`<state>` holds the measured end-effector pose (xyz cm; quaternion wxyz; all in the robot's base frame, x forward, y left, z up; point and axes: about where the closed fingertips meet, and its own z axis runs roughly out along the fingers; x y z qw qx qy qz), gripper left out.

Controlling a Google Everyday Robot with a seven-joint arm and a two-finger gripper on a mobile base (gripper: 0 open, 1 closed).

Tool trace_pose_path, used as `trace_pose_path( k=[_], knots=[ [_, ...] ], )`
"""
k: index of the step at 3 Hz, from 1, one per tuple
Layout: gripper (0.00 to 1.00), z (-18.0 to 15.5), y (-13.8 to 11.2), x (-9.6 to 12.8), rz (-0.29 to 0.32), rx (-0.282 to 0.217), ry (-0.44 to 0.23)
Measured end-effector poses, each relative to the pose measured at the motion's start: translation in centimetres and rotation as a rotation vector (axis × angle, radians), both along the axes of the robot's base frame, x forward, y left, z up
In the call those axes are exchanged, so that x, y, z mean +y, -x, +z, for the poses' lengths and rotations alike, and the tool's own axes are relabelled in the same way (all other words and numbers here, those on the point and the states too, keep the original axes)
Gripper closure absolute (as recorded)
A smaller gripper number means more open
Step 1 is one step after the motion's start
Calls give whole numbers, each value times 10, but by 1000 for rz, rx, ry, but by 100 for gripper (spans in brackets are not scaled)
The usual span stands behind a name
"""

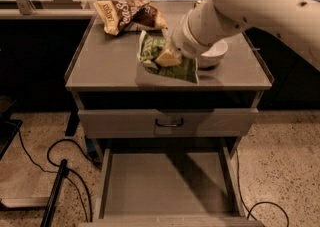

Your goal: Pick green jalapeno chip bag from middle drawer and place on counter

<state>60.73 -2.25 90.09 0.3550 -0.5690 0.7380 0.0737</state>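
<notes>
Foil like this is light, crinkly and slippery, I judge, so a pinch across the crumpled middle suits it. My gripper [169, 57] is clamped shut there, holding the bag [178, 71] at the middle of the tabletop [100, 63]. Drawer [167, 183] at 6 o'clock stands open, floor bare. Bowl [217, 53] at 3 o'clock: contents hidden by my arm [240, 6].

brown chip bag [131, 15] | white bowl [216, 51] | floor cables [64, 142] | black handle [169, 122]

Counter [107, 66]: bowl [216, 54], brown bag [127, 15]; claw [167, 57] above.
</notes>
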Motion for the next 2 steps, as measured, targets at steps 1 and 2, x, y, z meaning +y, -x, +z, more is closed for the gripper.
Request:
trace_pose_path(
  k=[1,2],
  knots=[
    [100,39,-15,7,3,-58,-35],
    [100,39,-15,7,3,-58,-36]
  ],
)
